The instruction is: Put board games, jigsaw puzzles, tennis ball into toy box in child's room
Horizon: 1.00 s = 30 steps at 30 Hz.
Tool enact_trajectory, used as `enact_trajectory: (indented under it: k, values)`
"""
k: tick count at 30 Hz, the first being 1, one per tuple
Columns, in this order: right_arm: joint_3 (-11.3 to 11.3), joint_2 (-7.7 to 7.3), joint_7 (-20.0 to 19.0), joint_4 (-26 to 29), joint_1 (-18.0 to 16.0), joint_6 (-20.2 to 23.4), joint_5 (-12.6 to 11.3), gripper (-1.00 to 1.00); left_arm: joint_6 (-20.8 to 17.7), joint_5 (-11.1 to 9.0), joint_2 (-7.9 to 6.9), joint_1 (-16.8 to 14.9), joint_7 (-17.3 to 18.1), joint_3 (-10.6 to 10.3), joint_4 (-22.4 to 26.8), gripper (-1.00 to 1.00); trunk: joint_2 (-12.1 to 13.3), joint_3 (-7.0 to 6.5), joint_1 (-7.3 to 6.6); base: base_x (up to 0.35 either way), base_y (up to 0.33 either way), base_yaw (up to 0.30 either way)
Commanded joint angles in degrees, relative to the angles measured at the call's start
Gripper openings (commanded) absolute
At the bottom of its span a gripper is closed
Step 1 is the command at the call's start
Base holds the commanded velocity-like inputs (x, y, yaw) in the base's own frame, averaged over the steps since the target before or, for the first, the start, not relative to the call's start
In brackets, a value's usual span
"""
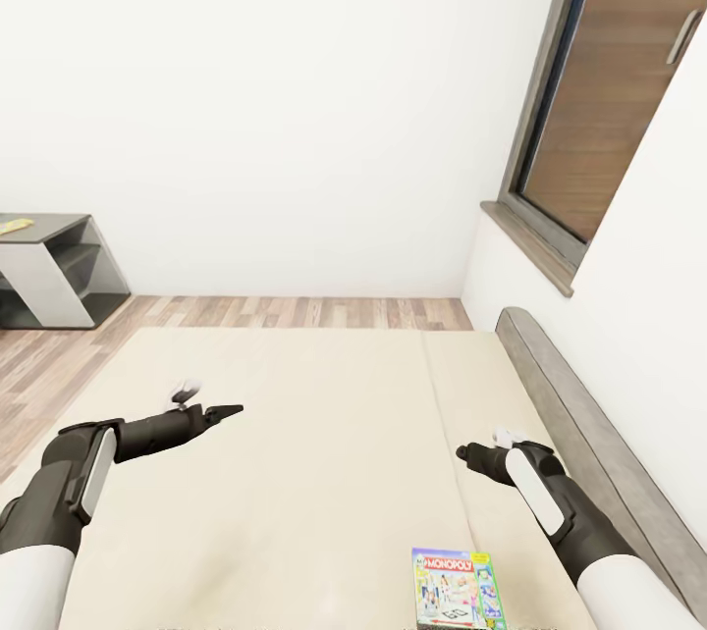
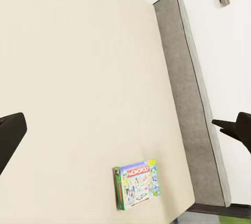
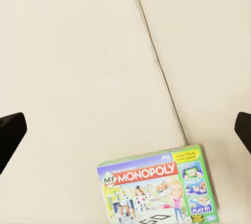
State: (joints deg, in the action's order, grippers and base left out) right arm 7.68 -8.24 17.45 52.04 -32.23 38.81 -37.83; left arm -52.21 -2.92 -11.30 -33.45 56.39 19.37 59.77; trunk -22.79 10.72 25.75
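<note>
Nearest us, a "My Monopoly" game (image 1: 453, 588) lies on the bed (image 1: 324, 453); our left gripper (image 1: 218, 411) and right gripper (image 1: 469, 454) spread wide, empty.

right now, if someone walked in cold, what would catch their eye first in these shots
The colourful Monopoly board game stands out most, lying flat on the plain beige bed near the grey headboard, close to the robot. Both arms hang over the mattress with the left gripper and right gripper open and empty. Beyond the bed, a window breaks the white wall.
</note>
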Motion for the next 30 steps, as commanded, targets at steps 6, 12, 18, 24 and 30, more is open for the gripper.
enact_trajectory:
  k: [6, 12, 18, 24, 30]
  values:
    - [0.45, -0.10, 0.57, 0.08, -0.04, -0.09, -0.58, 1.00, -0.53, -0.33, 0.14, -0.05, 0.63, 0.05, -0.01, 1.00, -0.13, 0.68, 0.03, 0.000, 0.000, 0.000]
    - [0.81, -0.11, 0.57, 0.06, -0.02, -0.13, -0.58, 1.00, -0.59, -0.26, 0.15, -0.06, 4.89, -0.13, -0.01, 1.00, -0.13, 1.24, 0.03, 0.000, 0.000, 0.000]
    - [1.07, -0.11, 0.63, -0.04, -0.02, -0.19, -0.49, 1.00, -0.86, -0.25, -0.20, -0.04, 11.23, -0.28, 0.06, 1.00, -0.13, 1.80, 0.03, 0.000, 0.000, 0.000]
    - [1.67, -0.12, 0.91, -0.76, -0.02, -0.29, -0.28, 1.00, -1.02, 0.16, -0.83, -0.01, 19.85, -0.15, 0.29, 1.00, -0.13, 2.35, 0.03, 0.000, 0.000, 0.000]
    - [1.53, -0.06, 1.04, -3.31, -0.07, -0.39, 2.87, 1.00, -1.01, 0.27, -1.02, 0.04, 21.07, -0.13, 0.34, 1.00, -0.13, 2.91, 0.03, 0.000, 0.000, 0.000]
